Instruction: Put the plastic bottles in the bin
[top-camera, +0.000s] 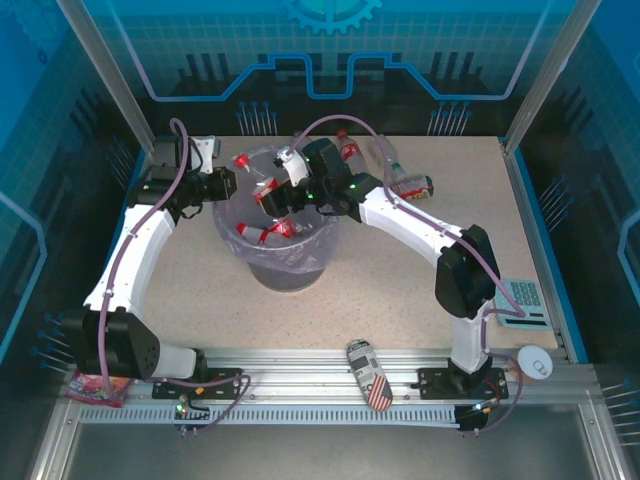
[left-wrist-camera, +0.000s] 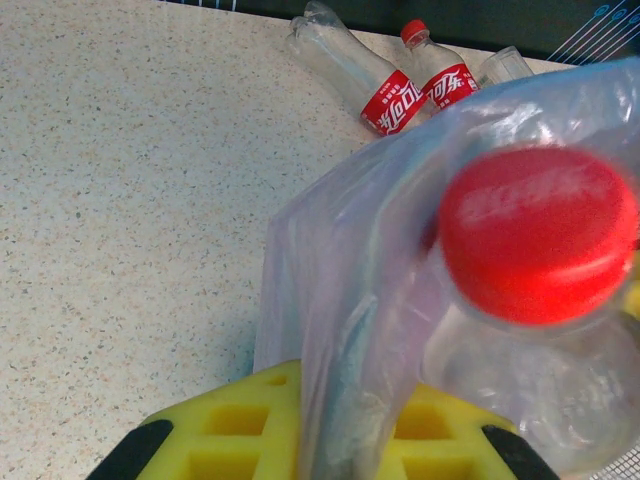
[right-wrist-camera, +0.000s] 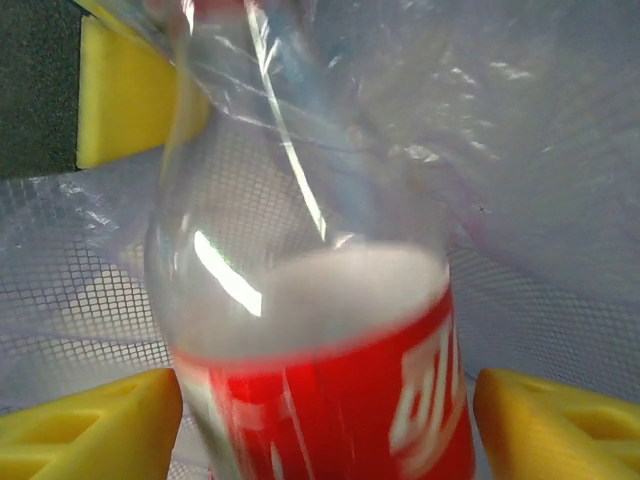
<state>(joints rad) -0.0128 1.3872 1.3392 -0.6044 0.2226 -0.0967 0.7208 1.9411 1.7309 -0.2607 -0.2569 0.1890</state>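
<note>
Bottle over the bin (top-camera: 285, 268), loose between parted fingers.
Left fingers (left-wrist-camera: 230, 430) are pinched shut on the bag liner (left-wrist-camera: 330, 300) at the bin's 9 o'clock rim. Right fingers (right-wrist-camera: 100, 430) stand apart around one bottle (right-wrist-camera: 330, 400), its long axis 12-to-6 in the wrist view, neck at 12. Three bottles (top-camera: 412, 184) lie on the counter (top-camera: 400, 300) at 1 o'clock.

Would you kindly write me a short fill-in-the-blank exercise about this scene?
The left claw pinches the translucent pale-lilac plastic ____ lining the round grey bin.
The clear plastic bottle framed by the right claw carries a ____ label.
The grey calculator lies at the ____ edge of the speckled table.
Missing words: bag; red; right.
</note>
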